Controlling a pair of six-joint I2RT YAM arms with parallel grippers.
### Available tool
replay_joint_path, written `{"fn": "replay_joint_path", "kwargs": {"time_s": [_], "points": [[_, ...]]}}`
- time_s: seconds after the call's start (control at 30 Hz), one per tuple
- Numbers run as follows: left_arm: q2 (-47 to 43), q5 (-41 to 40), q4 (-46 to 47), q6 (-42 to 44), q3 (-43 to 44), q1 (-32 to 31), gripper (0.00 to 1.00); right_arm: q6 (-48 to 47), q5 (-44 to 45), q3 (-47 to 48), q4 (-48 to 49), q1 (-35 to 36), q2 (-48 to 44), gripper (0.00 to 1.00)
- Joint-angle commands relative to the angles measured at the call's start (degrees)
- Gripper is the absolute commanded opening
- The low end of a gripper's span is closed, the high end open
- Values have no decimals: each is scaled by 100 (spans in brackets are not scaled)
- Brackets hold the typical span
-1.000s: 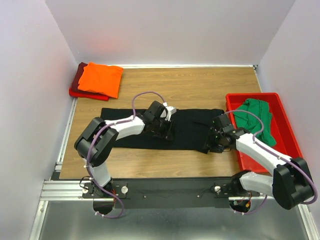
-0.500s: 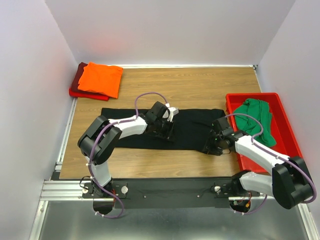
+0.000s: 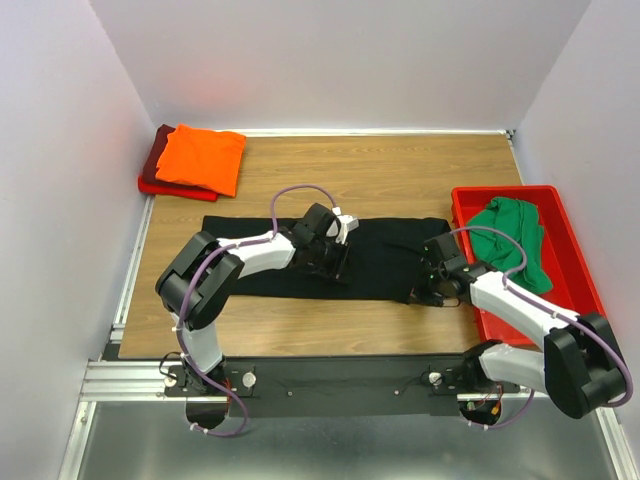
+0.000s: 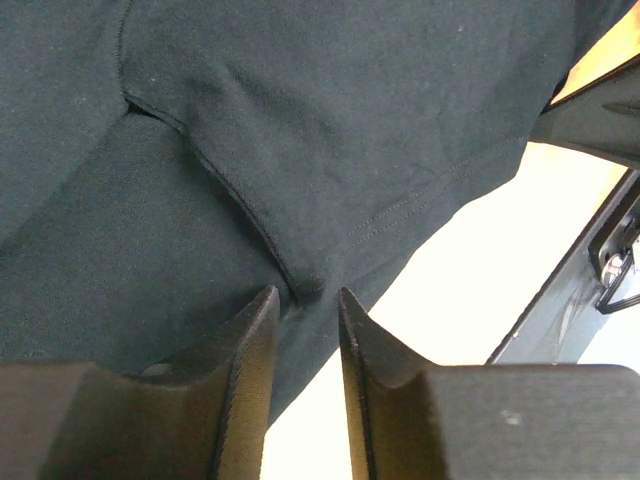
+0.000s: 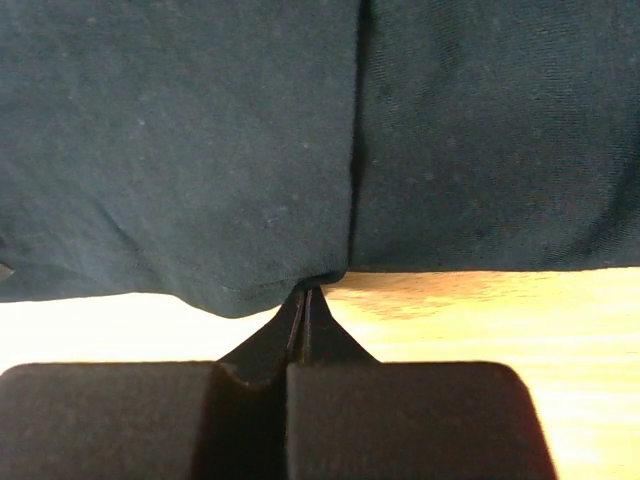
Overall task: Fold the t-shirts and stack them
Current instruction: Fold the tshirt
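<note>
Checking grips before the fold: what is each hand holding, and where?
Right hand pinches the black shirt at its edge. Left hand straddles a fold near the hem, jaws narrowly apart; grip unclear.

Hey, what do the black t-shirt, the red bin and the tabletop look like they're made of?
The black t-shirt looks like soft matte knit cloth, probably cotton: it creases and shows a double-stitched hem. The red bin seems smooth moulded plastic, with stiff, even walls. The table looks like wood or wood-look laminate; grain streaks show.
</note>
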Motion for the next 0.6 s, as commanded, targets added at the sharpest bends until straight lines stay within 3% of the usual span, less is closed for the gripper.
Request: {"fn": "replay_joint_path", "kwargs": {"time_s": [0.0,0.27,0.57], "points": [[31,148,-71,77,174,-49,36,33,-178,48,64,45,-230,0],[-13,121,-159,95,210,-40,28,-46,-354,285,-217,71,-600,0],[-101,-10,-282,130,350,-40,27,-91,-424,601,-499,273,-820,1]]}}
